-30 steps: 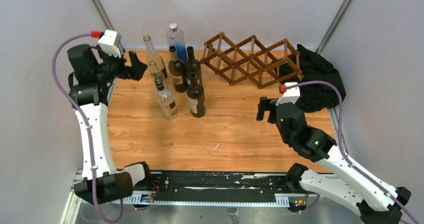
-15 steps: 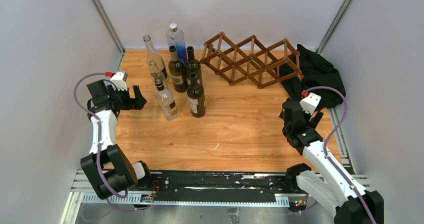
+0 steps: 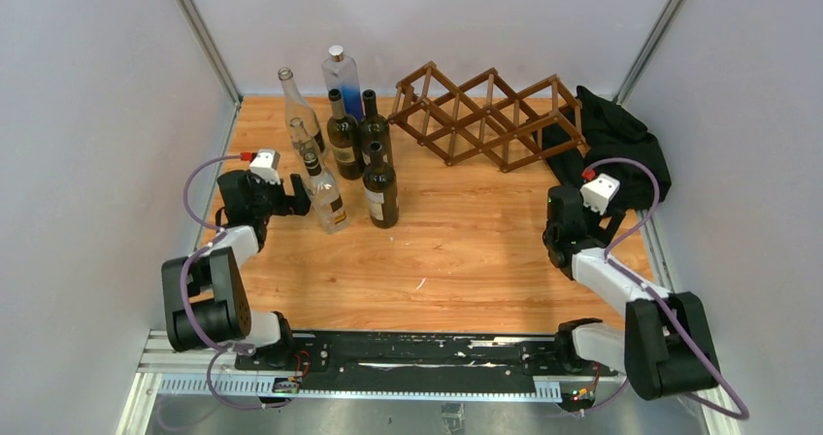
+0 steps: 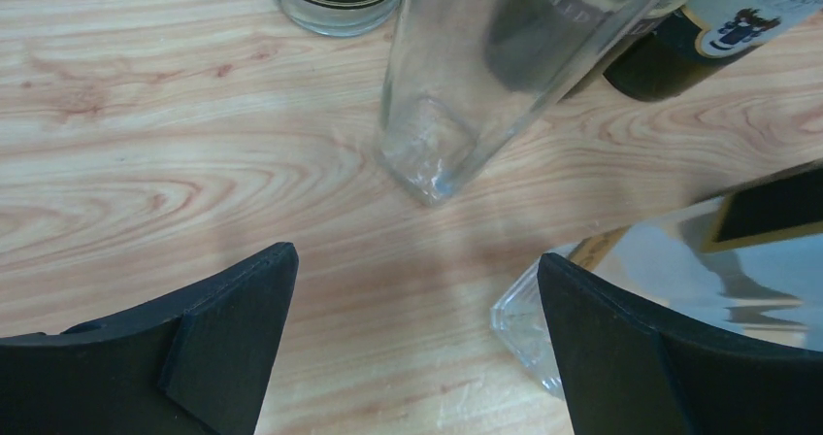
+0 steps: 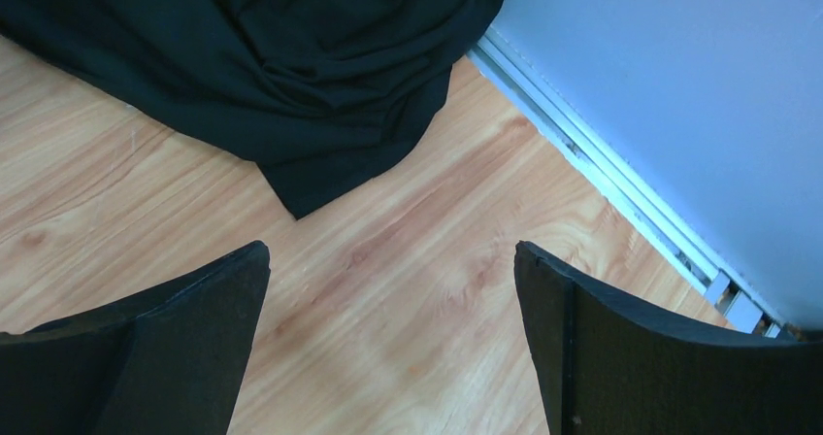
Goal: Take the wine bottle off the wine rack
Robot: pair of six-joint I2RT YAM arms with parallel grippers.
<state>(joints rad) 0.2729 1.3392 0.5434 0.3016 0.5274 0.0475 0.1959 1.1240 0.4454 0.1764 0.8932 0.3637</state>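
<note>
The brown wooden wine rack [image 3: 485,115] stands at the back middle of the table, and I see no bottle in its openings. Several bottles stand upright to its left, among them a dark wine bottle [image 3: 380,187] and a clear labelled bottle [image 3: 325,197]. My left gripper [image 3: 297,198] is open and empty, low over the table just left of the clear bottle. In the left wrist view [image 4: 417,289] a clear bottle base [image 4: 427,153] lies ahead of the fingers. My right gripper [image 3: 611,223] is open and empty by the black cloth; it also shows in the right wrist view [image 5: 388,289].
A heap of black cloth [image 3: 611,149] lies at the back right, also in the right wrist view [image 5: 291,56]. A metal rail [image 5: 621,192] runs along the right wall. A square clear bottle base [image 4: 543,328] sits close to my left gripper's right finger.
Both arms have folded back and down. The left gripper came down from higher up to beside the clear bottle. The right gripper swung right to the black cloth.
</note>
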